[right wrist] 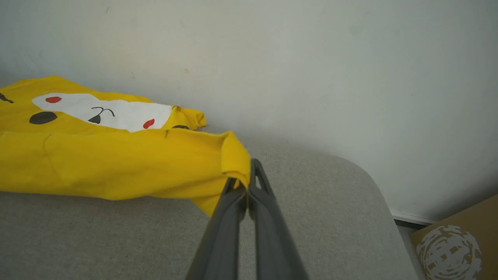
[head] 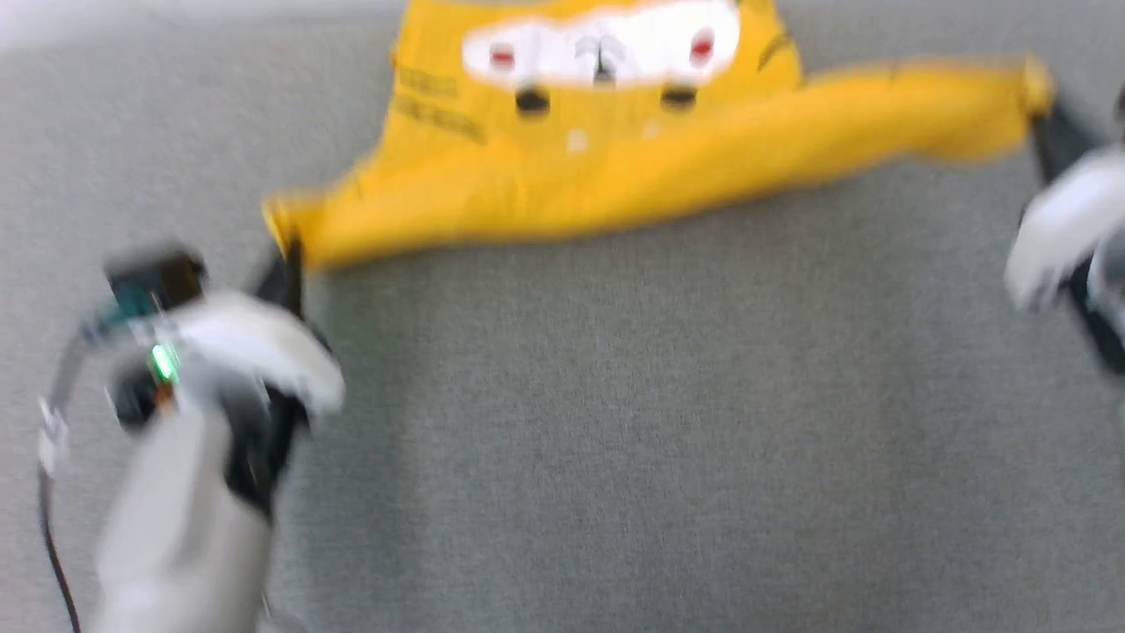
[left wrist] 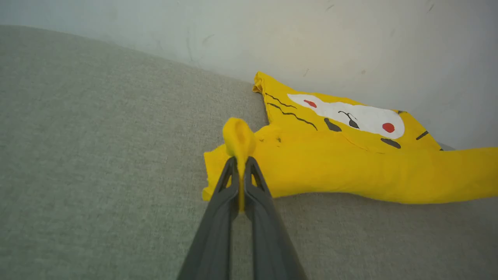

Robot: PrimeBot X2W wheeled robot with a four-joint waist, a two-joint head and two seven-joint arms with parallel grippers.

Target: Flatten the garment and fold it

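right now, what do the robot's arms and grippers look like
The left gripper and right gripper each have two long dark grey jaws with triangular cut-outs near the tips. Behind the left one: pale grey forearm, white wrist shell, green light, thin black cable.

Blurred. Yellow garment (head: pixel 615 176) stretched on grey surface (head: pixel 615 422); left tool (head: pixel 290 257), right tool (head: pixel 1042 125) seemingly pinching corners.

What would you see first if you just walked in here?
The bright yellow T-shirt with its white, red and black print, lying at the far edge of the grey surface by the wall. Next, the left gripper and right gripper, each pinching one end of its near edge.
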